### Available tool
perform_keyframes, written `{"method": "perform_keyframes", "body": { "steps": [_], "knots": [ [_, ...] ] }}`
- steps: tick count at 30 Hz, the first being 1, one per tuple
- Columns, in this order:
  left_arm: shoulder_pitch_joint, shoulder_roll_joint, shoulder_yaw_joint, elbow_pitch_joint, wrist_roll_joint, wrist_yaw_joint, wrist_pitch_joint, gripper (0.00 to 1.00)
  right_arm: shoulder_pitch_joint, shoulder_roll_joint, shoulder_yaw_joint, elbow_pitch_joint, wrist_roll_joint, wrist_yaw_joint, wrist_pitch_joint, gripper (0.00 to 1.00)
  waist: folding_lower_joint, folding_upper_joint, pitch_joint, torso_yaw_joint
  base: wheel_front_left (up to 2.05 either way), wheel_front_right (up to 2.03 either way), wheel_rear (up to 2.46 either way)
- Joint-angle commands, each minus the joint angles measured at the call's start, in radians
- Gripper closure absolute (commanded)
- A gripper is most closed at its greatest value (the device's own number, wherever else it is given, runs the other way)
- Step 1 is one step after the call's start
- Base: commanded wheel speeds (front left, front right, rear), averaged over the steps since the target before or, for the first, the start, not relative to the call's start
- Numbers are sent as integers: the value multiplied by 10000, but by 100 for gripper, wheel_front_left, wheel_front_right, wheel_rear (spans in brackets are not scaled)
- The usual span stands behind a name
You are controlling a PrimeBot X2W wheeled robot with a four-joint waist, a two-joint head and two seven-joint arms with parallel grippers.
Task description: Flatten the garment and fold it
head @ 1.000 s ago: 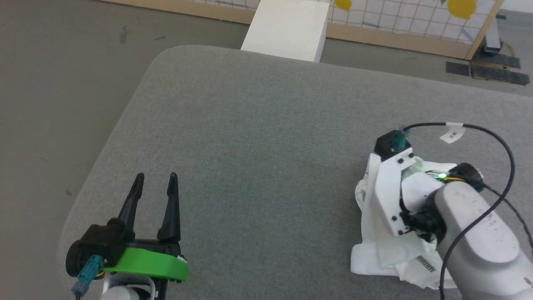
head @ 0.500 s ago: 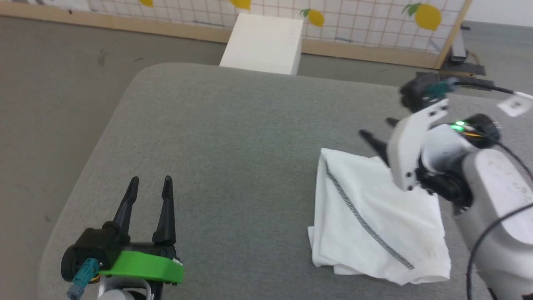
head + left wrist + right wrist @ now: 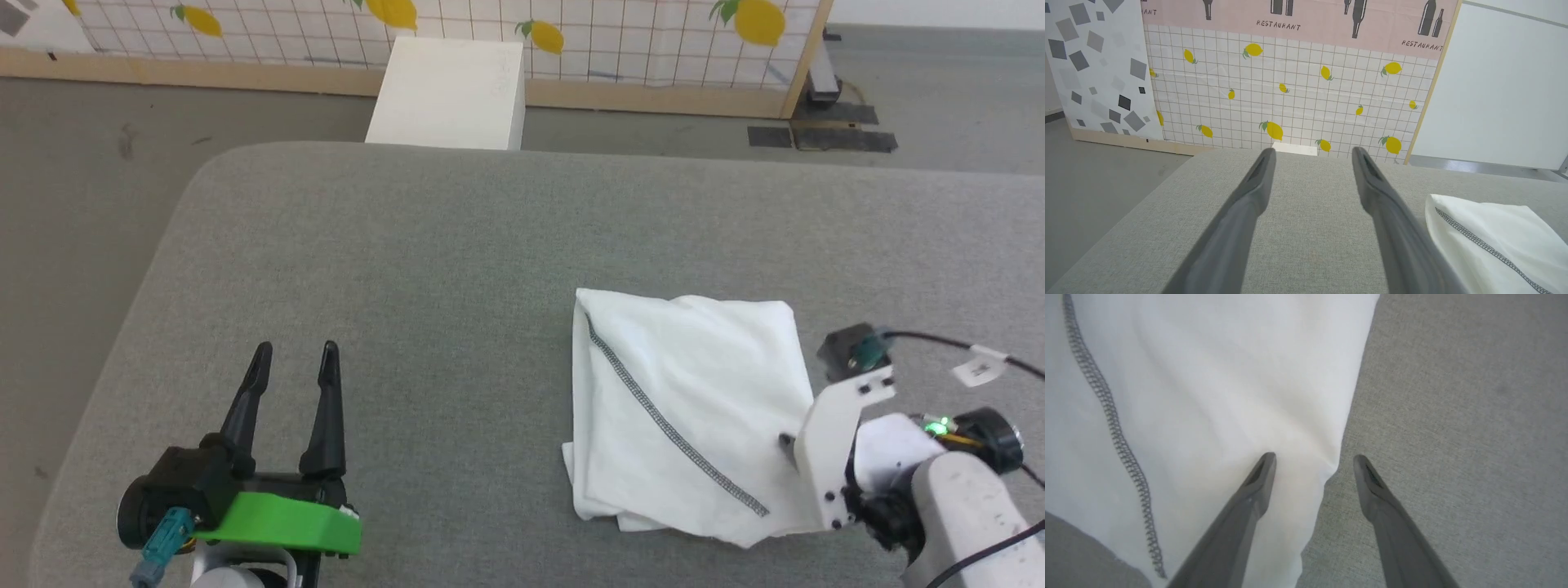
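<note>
Garment: folded, right side of bench. My right fingers, wide, empty, straddle its right edge; left fingers wide, well apart.

Looks like a robot test lab dressed as a set: wood-framed partition panels printed with lemon tiles and a "RESTAURANT" banner stand on bare grey floor behind a grey fabric-covered counter, dark tape strips stuck to the floor
</note>
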Motion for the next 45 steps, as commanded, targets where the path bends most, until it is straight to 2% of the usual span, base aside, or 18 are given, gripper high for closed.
{"method": "perform_keyframes", "body": {
  "steps": [1, 7, 9, 11, 15, 23, 28, 31, 35, 45],
  "knots": [
    [-61, 28, 4, -23, 42, 33, -47, 0, 152, 52, 46, 173, -226, -15, 107, 0, 0, 0, 273, 217, 0, 0, 0],
    [-171, -2, 7, 52, -7, 12, -47, 0, 348, 153, 157, 945, -447, -15, 310, 0, 0, 0, 524, 488, 0, 0, 0],
    [-179, -7, 31, 53, -6, 8, -47, 0, 313, 116, 169, 1071, -357, -15, 251, 100, 0, 0, 556, 500, 0, 0, 0],
    [-138, -6, 116, 22, -4, 37, -47, 0, 232, 1, 229, 1127, -275, -15, 203, 100, 0, 0, 580, 383, 0, 0, 0],
    [9, -12, 358, -139, -50, 138, -47, 0, -164, -315, 609, 1003, -108, -15, -33, 100, 0, 0, 742, -343, 0, 0, 0],
    [99, -37, 946, -802, -92, 352, -47, 0, -1813, -1119, 2346, 860, 595, -15, -221, 100, 0, 0, 1439, -3167, 0, 0, 0],
    [-380, 118, 778, -1022, 102, 271, -44, 0, -3053, -1704, 3058, 1195, 954, -15, -400, 100, 0, 0, 2159, -4367, 0, 0, 0],
    [-767, 307, 636, -1164, 238, 222, 40, 0, -3709, -2101, 3145, 1508, 975, -15, -566, 100, 0, 0, 2661, -4629, 0, 0, 0],
    [-1215, 548, 535, -1473, 378, 192, 279, 0, -4370, -2715, 2824, 2021, 936, -15, -808, 100, 0, 0, 3424, -4559, 0, 0, 0],
    [-1476, 1045, 767, -2283, 493, 294, 794, 0, -5060, -3830, 335, 3133, -45, -15, -1260, 100, 0, 0, 5070, -3653, 0, 0, 0]
  ]
}}
